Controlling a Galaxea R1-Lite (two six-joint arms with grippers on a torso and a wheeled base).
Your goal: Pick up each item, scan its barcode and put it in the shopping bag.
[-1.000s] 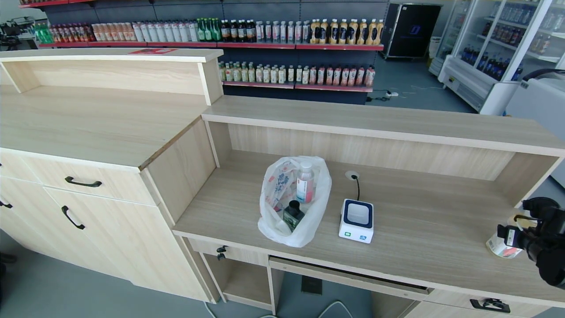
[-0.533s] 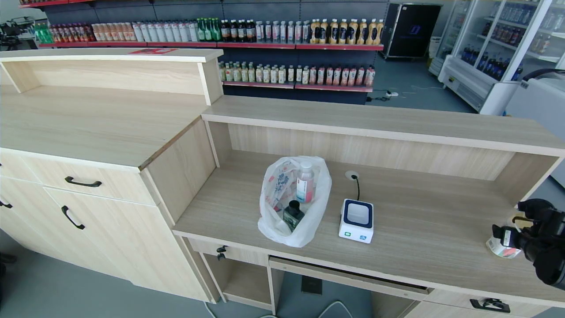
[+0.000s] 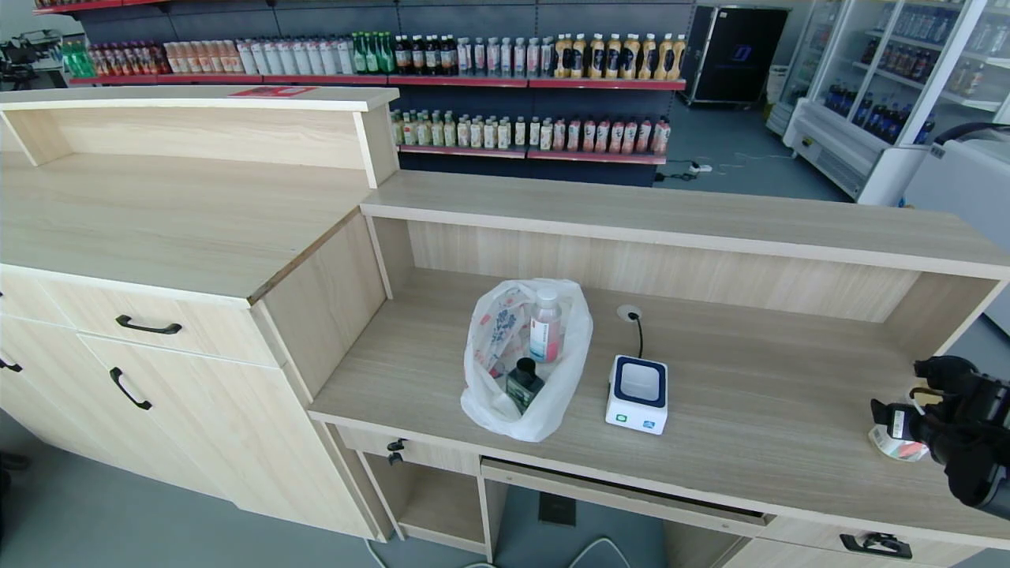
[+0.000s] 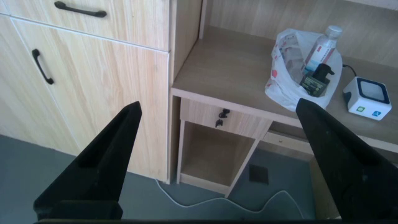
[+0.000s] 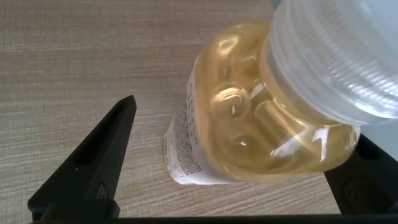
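Counter [image 3: 750,379]: light wood, with a raised ledge along the back.
Shopping bag [image 3: 552,414] [image 4: 278,87]: white plastic, mouth open, on the counter near its left end, just beside the scanner.
In the bag: 2 items, a clear bottle with a white cap [image 3: 546,327] [image 4: 320,46] standing toward the back, and a small dark bottle [image 3: 524,383] [image 4: 316,79] in front of it.
Scanner [image 3: 637,393] [image 4: 368,97]: a small white box with a dark-framed window on top, to the right of the bag and apart from it. Its black cable [image 3: 638,335] runs back to a hole in the counter.
Juice bottle [image 3: 890,443] [image 5: 280,106]: clear plastic, yellow liquid, pale cap and white label. It is on the counter at the far right, well apart from the scanner and the bag.
Right gripper [image 3: 907,422] [image 5: 242,137]: at the far right of the counter, over the juice bottle. Its jaws are spread wide, 1 on each side of the bottle. One jaw stands clearly off the bottle, with bare counter between; whether the other touches cannot be told.
Left gripper [image 4: 217,106]: raised, off the counter's front edge, in front of the cupboard doors [image 4: 74,93]. Its jaws are wide apart and hold nothing.
Background: shelves of drink bottles [image 3: 473,55] and a glass-door fridge [image 3: 892,71] behind the counter.
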